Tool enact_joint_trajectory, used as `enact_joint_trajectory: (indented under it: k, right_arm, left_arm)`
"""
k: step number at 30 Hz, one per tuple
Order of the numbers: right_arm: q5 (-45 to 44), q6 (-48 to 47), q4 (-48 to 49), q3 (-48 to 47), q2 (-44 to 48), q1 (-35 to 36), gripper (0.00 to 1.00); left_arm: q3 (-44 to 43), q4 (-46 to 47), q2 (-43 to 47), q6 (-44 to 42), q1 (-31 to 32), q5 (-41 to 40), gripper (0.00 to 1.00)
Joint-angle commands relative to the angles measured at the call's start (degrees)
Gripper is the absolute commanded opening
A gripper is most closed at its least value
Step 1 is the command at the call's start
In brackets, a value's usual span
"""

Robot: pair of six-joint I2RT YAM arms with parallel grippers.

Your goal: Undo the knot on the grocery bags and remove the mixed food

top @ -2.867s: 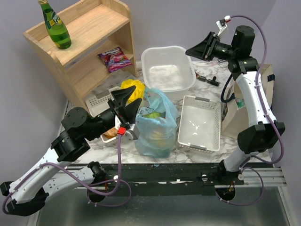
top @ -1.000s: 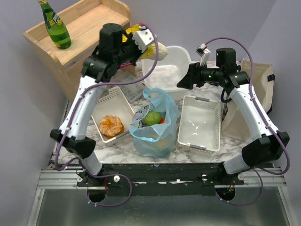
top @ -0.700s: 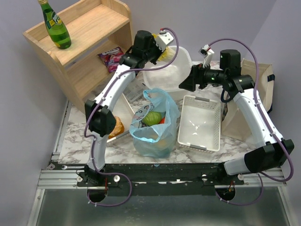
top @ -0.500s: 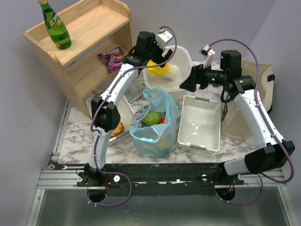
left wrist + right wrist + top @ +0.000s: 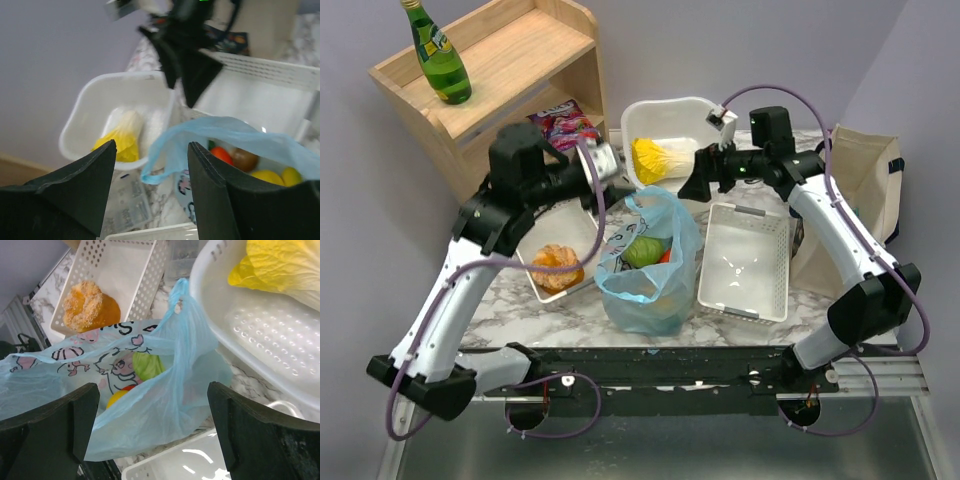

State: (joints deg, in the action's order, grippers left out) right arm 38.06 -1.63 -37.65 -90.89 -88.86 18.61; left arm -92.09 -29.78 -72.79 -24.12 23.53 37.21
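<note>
The light-blue bag (image 5: 650,262) stands open on the table, its handles loose; no knot shows. Inside it are a green cabbage (image 5: 147,365), a red tomato, a brown mushroom (image 5: 245,159) and yellow fruits (image 5: 270,176). The yellow-white cabbage (image 5: 655,158) lies in the white tub (image 5: 672,112). The bread (image 5: 555,265) lies in the left basket (image 5: 575,225). My left gripper (image 5: 607,168) is open and empty, just left of the tub, above the bag's left handle (image 5: 155,172). My right gripper (image 5: 694,182) is open and empty above the bag's far right edge.
An empty white basket (image 5: 745,262) sits right of the bag. A wooden shelf (image 5: 510,90) at the back left holds a green bottle (image 5: 438,55) and a purple packet (image 5: 560,122). A beige tote (image 5: 860,190) stands at the right edge.
My left gripper carried the yellow-white cabbage to the tub, let it go there and drew back to the left. My right gripper came forward and down toward the bag.
</note>
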Motion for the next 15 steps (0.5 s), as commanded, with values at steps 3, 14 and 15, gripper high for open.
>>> enact_joint_trajectory:
  k: [3,14,15]
  right_arm:
    - [-2.9,-3.7,-0.9,-0.8,-3.3,6.0,0.96]
    - [-5.9,-14.6,-5.0,14.8,5.9,8.0,0.28]
    - [-6.1,-15.4,-5.3,16.0,7.3,8.2,0.22]
  left_arm:
    - [22.4,-16.4,6.6,-16.3,16.4,-1.5,0.58]
    - [39.5,-9.1,12.1,-16.0,35.0,-17.3,0.8]
    - [39.5,-8.5,13.0,-15.9,34.8,-18.5,0.82]
